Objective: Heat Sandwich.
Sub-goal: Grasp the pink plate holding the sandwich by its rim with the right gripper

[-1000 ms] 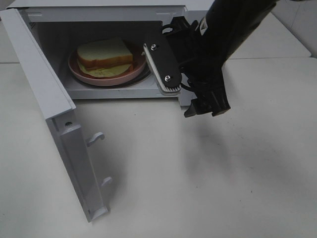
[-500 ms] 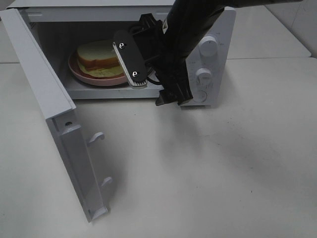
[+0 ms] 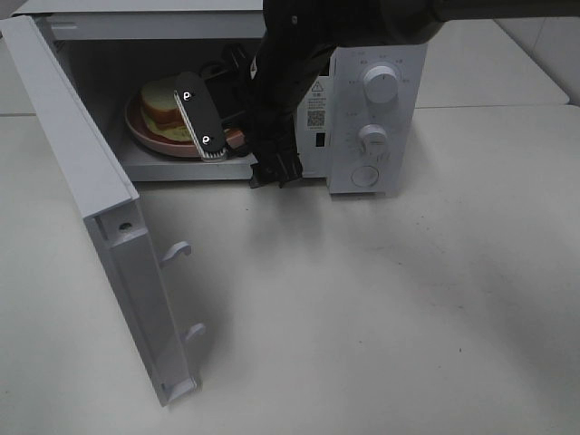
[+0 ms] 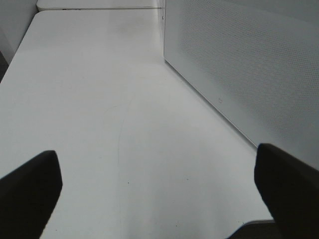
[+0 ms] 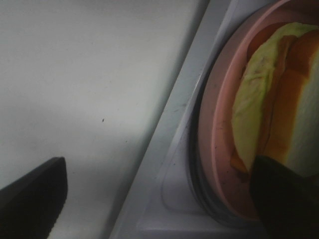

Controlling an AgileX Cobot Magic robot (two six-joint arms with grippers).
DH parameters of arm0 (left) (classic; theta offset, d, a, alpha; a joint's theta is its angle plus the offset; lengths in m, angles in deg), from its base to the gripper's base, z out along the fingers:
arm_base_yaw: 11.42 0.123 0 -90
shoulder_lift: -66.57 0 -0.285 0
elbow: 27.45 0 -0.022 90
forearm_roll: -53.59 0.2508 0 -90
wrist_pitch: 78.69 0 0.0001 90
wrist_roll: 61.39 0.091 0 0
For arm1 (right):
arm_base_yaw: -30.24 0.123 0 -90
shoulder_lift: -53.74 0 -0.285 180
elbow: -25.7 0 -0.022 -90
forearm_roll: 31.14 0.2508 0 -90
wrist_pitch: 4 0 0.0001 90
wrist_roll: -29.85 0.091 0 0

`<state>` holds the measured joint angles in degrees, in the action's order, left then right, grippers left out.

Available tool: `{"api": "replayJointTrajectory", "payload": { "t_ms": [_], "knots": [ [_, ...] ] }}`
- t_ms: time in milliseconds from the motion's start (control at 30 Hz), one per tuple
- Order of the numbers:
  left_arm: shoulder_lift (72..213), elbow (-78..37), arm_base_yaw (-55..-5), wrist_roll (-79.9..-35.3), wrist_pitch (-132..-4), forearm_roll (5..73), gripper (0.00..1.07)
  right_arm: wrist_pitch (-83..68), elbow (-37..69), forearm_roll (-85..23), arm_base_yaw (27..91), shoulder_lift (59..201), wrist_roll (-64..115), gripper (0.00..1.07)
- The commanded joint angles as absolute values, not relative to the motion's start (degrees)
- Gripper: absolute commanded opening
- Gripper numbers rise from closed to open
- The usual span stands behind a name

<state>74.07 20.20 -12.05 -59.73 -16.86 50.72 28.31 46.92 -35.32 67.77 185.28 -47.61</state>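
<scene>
your right gripper [image 5: 158, 199], fingers spread wide, straddles the microwave's [image 3: 372, 118] front sill, one finger over the sandwich's [image 3: 161, 100] edge; left gripper [image 4: 159, 194], likewise spread, hangs over the table [image 4: 99, 99].

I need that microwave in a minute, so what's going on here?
The microwave has its door open, and the sandwich sits inside on a pink plate. The right pincer reaches in at the plate's rim, jaws open, gripping nothing. The left pincer hangs open over the table beside the microwave.

Microwave [image 3: 391, 118] warning sticker [image 3: 315, 101], print illegible
</scene>
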Motion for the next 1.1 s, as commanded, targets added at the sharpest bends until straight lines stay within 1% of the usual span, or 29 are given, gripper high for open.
{"api": "replayJointTrajectory", "payload": {
  "t_ms": [33, 67, 200, 500, 767, 967, 1033, 1100],
  "knots": [
    [73.16, 20.26, -11.93, -59.84, -17.09, 50.32, 0.98, 29.06, 52.19, -35.32, 67.94, 188.84, -46.75, 0.89],
    [73.16, 20.26, -11.93, -59.84, -17.09, 50.32, 0.98, 29.06, 52.19, -35.32, 67.94, 188.84, -46.75, 0.89],
    [73.16, 20.26, -11.93, -59.84, -17.09, 50.32, 0.98, 30.43, 58.44, -35.55, 67.94, 193.13, -44.8, 0.89],
    [73.16, 20.26, -11.93, -59.84, -17.09, 50.32, 0.98, 30.49, 65.08, -35.6, 67.71, 199.15, -43.6, 0.88],
    [73.16, 20.26, -11.93, -59.84, -17.09, 50.32, 0.98, 30.43, 69.44, -35.43, 67.48, 203.22, -43.6, 0.87],
    [73.16, 20.26, -11.93, -59.84, -17.09, 50.32, 0.98, 30.21, 70.18, -34.86, 67.08, 204.88, -43.6, 0.85],
    [73.16, 20.26, -11.93, -59.84, -17.09, 50.32, 0.98, 30.03, 70.18, -34.74, 66.68, 204.99, -43.6, 0.83],
    [73.16, 20.26, -11.93, -59.84, -17.09, 50.32, 0.98, 29.58, 70.18, -33.94, 66.39, 204.99, -43.6, 0.73]
  ]
}}
